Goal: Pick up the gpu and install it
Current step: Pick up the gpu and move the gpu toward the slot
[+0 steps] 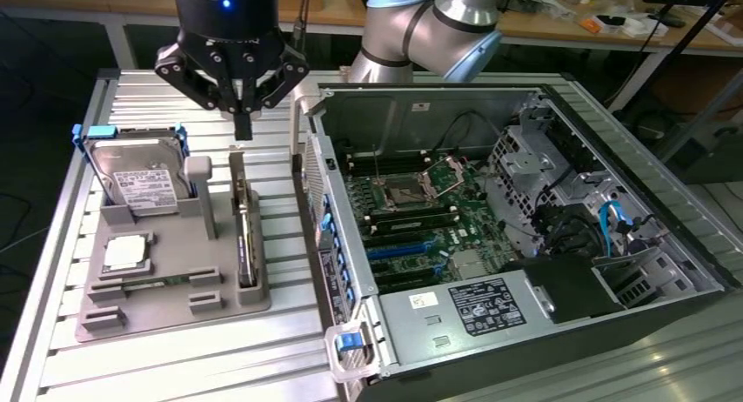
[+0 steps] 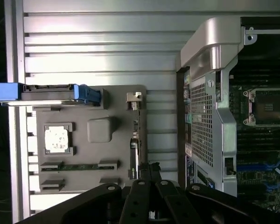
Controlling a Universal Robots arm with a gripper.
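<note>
The gpu (image 1: 242,237) stands edge-on as a thin dark strip with a silvery end, in a slot along the grey holder (image 1: 174,319) nearest the computer case. My gripper (image 1: 242,130) hangs just above the gpu's far end, fingers shut together with nothing between them, apart from the card. In the wrist view the gpu (image 2: 134,140) runs as a narrow strip on the holder (image 2: 116,100), and the tips of my gripper (image 2: 151,173) sit over one end of it.
The open computer case (image 1: 545,97) lies beside the holder, its motherboard with blue slots (image 1: 401,250) exposed. A silver hard drive (image 1: 139,183) in a blue caddy and a square processor chip (image 1: 125,254) share the holder. All rest on a ribbed metal table (image 1: 174,367).
</note>
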